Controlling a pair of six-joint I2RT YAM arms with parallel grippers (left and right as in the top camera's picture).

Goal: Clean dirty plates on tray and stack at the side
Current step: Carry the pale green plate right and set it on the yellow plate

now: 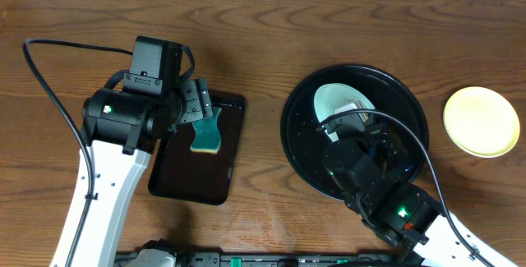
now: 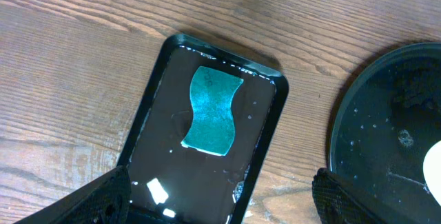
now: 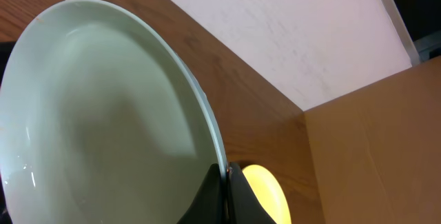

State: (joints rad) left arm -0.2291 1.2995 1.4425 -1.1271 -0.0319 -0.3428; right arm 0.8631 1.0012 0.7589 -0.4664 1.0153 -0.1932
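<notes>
My right gripper [image 3: 227,186] is shut on the rim of a pale mint-white plate [image 3: 103,114] and holds it over the round black tray [image 1: 300,111]. The plate also shows in the overhead view [image 1: 339,100], partly hidden by the right arm [image 1: 362,164]. Its visible face shows no red streak. A pale yellow plate [image 1: 482,121] lies on the bare tabletop right of the tray; in the right wrist view it [image 3: 265,189] peeks out behind the fingers. My left gripper [image 2: 220,203] is open and empty above the rectangular tray. A third plate is not visible.
A teal sponge [image 2: 213,110] lies in the smaller rectangular black tray [image 2: 148,114], which looks wet; it also shows in the overhead view [image 1: 205,135]. The round tray's rim [image 2: 344,114] is at the right of the left wrist view. A pale wall and a cardboard box [image 3: 386,141] stand behind the table.
</notes>
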